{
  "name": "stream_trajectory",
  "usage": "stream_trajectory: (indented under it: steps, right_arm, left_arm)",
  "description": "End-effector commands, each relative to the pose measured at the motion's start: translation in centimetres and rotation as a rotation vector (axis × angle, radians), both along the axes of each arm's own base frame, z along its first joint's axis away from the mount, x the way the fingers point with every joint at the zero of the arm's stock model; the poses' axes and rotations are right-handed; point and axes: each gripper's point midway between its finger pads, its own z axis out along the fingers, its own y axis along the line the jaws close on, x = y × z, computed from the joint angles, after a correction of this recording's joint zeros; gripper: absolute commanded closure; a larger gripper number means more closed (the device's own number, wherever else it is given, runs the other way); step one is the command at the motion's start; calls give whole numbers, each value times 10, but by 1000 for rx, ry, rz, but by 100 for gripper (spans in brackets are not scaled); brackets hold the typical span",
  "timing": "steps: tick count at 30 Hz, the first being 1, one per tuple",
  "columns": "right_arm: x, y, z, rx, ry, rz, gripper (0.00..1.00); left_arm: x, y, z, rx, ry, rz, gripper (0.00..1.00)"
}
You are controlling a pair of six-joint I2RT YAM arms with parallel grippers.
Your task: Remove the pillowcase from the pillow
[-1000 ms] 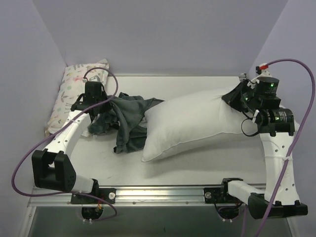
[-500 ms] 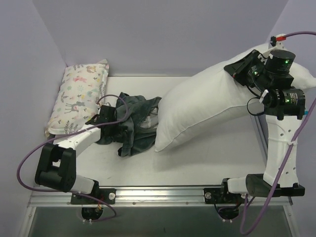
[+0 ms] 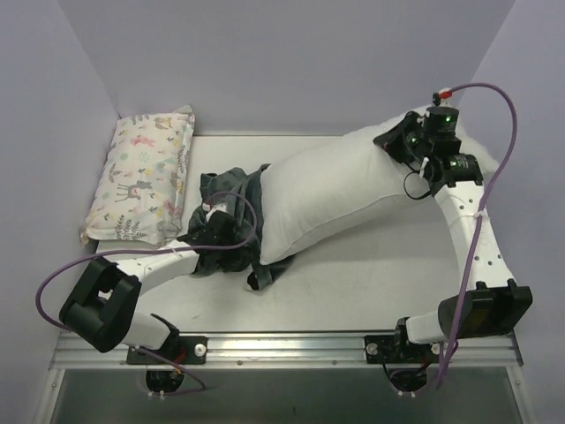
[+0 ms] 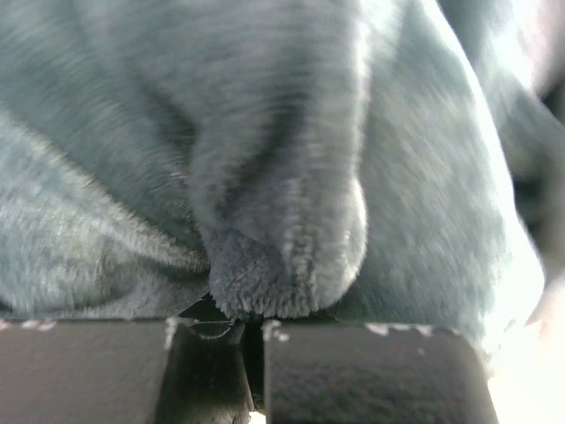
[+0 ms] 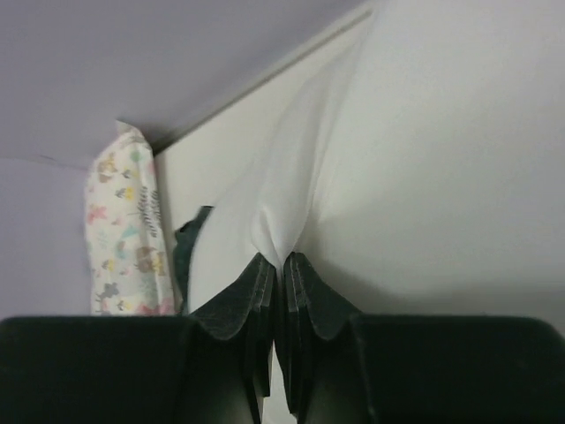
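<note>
The large white pillow (image 3: 331,194) lies slantwise across the table, its right end raised. My right gripper (image 3: 395,141) is shut on a pinch of the pillow's white cloth (image 5: 281,231) at that end. The dark grey-teal pillowcase (image 3: 231,190) is crumpled at the pillow's left end, partly under it. My left gripper (image 3: 228,231) is shut on a fold of the plush pillowcase (image 4: 282,265). The plush fills the left wrist view. No zebra stripes show.
A smaller pastel animal-print pillow (image 3: 146,172) lies along the left wall; it also shows in the right wrist view (image 5: 124,238). Purple walls close in the back and sides. A metal rail (image 3: 282,344) runs along the near edge.
The right gripper has dropped and moved left with the pillow's end. The pillow has shifted left over the pillowcase. The left gripper has moved right and nearer with the pillowcase.
</note>
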Motion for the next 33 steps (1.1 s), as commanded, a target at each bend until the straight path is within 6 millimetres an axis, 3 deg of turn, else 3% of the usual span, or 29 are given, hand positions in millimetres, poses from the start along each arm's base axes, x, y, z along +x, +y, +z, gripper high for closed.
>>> stream_trajectory:
  steps: [1, 2, 5, 6, 8, 9, 12, 14, 17, 18, 19, 21, 22, 24, 25, 27, 29, 30, 33]
  right_arm:
    - [-2, 7, -4, -2, -103, -9, 100]
    - [-11, 6, -41, -40, -41, -7, 100]
    - [-26, 13, -92, -117, 43, 6, 100]
    - [-35, 13, -124, -138, 112, 13, 100]
    - [-46, 10, -161, -167, 191, 3, 100]
    - [-58, 6, -188, -184, 250, -1, 100]
    - [-75, -6, -218, -219, 309, -19, 100]
    - [-79, -14, -219, -221, 307, -31, 99]
    - [-83, -19, -206, -229, 285, -17, 74]
    - [-87, -20, -204, -240, 290, -12, 58]
    - [-86, -20, -190, -250, 254, -2, 50]
    - [-90, -19, -181, -255, 251, 14, 31]
    - [-92, -19, -174, -261, 238, 26, 26]
    - [-95, -18, -163, -263, 221, 41, 14]
    - [-97, -16, -155, -263, 201, 55, 2]
    - [-102, -15, -147, -264, 193, 64, 0]
    - [-108, -14, -137, -254, 166, 75, 0]
    - [-111, -12, -135, -246, 162, 78, 0]
    - [-123, -8, -125, -226, 132, 88, 0]
  left_arm:
    - [-15, -23, 5, -34, -32, -42, 100]
    - [-22, -23, 0, -35, -26, -48, 100]
    - [-30, -32, 6, -87, -52, -53, 100]
    - [-34, -31, 5, -96, -48, -50, 100]
    - [-36, -34, 15, -126, -72, -59, 100]
    - [-36, -35, 23, -142, -92, -62, 100]
    - [-37, -36, 36, -147, -117, -84, 100]
    - [-38, -33, 42, -135, -119, -92, 100]
    - [-39, -32, 55, -131, -135, -110, 100]
    - [-39, -31, 64, -136, -155, -109, 100]
    - [-40, -28, 71, -126, -156, -109, 94]
    - [-37, -21, 91, -111, -206, -99, 85]
    - [-40, -15, 94, -85, -199, -97, 75]
    - [-34, -10, 125, -83, -266, -90, 65]
    - [-36, -6, 133, -68, -269, -91, 52]
    - [-32, -2, 163, -64, -331, -95, 41]
    - [-34, 3, 175, -40, -351, -109, 31]
    - [-33, 4, 192, -51, -386, -108, 30]
    - [-35, 8, 210, -49, -423, -128, 26]
